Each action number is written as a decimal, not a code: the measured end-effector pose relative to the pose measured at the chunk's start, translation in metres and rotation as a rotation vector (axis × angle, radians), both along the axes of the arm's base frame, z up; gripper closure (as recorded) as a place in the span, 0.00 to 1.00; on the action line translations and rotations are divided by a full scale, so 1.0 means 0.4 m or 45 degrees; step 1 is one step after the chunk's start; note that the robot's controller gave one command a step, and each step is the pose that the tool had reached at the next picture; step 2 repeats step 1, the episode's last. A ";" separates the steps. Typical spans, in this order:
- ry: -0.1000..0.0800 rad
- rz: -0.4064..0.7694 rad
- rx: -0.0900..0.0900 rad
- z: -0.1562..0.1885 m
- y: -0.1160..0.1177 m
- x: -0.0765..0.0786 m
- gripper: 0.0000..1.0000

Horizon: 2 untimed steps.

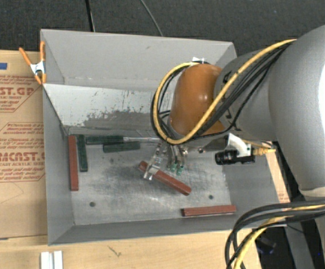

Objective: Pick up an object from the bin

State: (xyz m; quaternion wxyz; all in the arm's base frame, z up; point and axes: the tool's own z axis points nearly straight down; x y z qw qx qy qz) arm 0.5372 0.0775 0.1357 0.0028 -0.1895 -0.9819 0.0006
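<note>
Wood or plastic by its look, the red-brown stick (172,183) lying slantwise mid-floor in the bin (112,200) should be light and stiff, best pinched across its narrow width, where the gripper (163,168) hangs spread over its upper-left end.

The bin (134,60) is dull grey sheet metal, smooth on the walls, its floor scratched and rubbed in patchy streaks. The reddish-brown bars (171,181) in it look matt, either painted wood or hard plastic; I cannot tell which. The dark green bars (82,153) are just as flat. The orange cover (193,102) on the wrist is glossy, and the arm's grey shell (302,94) is smooth with a soft sheen.
</note>
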 end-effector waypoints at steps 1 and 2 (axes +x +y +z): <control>-0.005 0.000 0.001 0.058 0.000 0.002 1.00; -0.005 0.000 0.001 0.058 0.000 0.002 1.00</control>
